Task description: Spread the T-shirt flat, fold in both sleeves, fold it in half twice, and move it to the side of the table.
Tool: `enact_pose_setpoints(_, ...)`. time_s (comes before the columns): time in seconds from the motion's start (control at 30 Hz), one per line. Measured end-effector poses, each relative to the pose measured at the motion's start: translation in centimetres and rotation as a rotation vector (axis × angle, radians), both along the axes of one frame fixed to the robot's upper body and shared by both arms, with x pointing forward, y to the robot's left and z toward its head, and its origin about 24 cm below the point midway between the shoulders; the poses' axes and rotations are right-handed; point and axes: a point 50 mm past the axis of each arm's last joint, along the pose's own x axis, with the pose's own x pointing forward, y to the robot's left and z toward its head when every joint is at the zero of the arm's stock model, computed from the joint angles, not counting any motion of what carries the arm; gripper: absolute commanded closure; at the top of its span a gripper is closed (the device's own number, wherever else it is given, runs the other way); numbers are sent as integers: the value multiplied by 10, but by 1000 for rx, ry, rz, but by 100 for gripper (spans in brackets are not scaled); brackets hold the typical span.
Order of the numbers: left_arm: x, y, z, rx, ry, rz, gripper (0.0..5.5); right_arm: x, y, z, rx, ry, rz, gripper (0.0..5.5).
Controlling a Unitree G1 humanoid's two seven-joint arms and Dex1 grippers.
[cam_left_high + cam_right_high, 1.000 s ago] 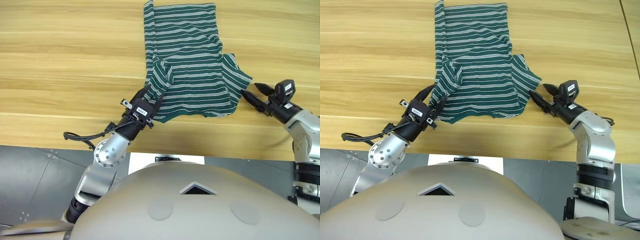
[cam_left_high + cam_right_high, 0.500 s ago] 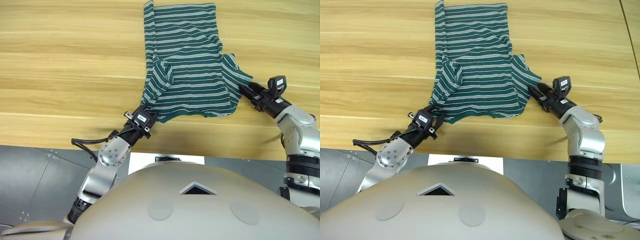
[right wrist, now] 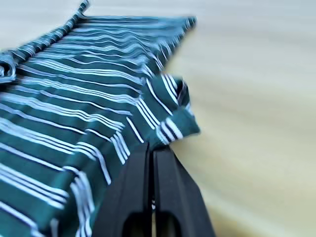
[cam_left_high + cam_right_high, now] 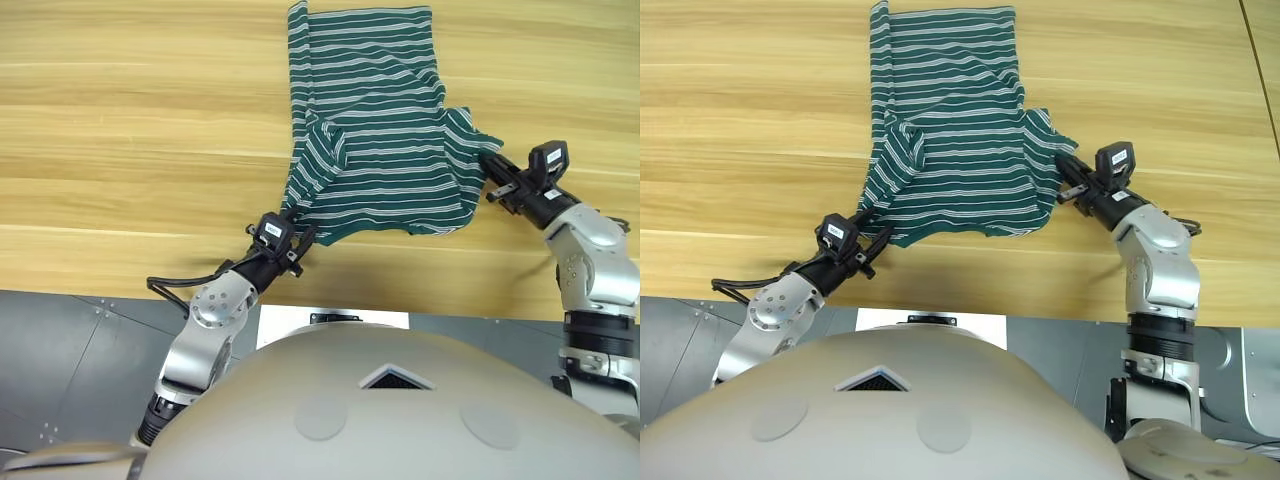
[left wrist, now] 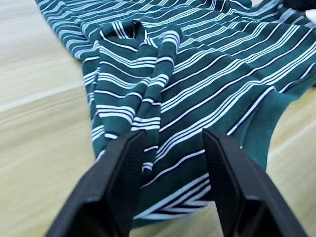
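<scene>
A green T-shirt point(image 4: 375, 140) with white stripes lies rumpled on the wooden table point(image 4: 120, 120), its left sleeve folded over the body. My left gripper point(image 4: 297, 220) sits at the shirt's near-left corner. In the left wrist view that gripper point(image 5: 173, 197) is open, and the striped hem point(image 5: 163, 168) lies between its black fingers point(image 5: 118, 187). My right gripper point(image 4: 488, 172) is at the right sleeve. The right wrist view shows it point(image 3: 153, 155) shut on the sleeve's edge point(image 3: 173, 126).
The table's near edge point(image 4: 100, 290) runs just behind both wrists, with grey floor point(image 4: 60, 360) below it. Bare wood stretches to the left of the shirt and to the right past the right arm point(image 4: 590, 250).
My left gripper came down at the shirt's near-left corner. My right gripper moved left onto the right sleeve and went from open to shut.
</scene>
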Motion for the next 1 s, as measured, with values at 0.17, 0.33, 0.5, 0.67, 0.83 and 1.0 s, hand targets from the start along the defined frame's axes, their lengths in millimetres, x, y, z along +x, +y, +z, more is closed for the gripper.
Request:
enact_pose_setpoints(0.17,0,-1,0,-2,1,-1,349,-7,30,13,-320,-134,259,546)
enact_pose_setpoints(0.33,0,-3,2,-5,-5,-11,349,-11,50,4,-433,-162,380,546)
enact_pose_setpoints(0.5,0,-4,2,-2,0,-23,349,-13,65,-2,-475,-163,465,546)
enact_pose_setpoints(0.67,0,-3,4,5,-4,-32,349,-10,73,-3,-502,-175,505,506)
enact_pose_setpoints(0.83,-1,-2,14,36,-50,-92,349,-14,79,5,-379,-146,541,421)
enact_pose_setpoints(1.0,-1,14,44,124,-199,-215,306,-20,48,39,-290,-109,675,340)
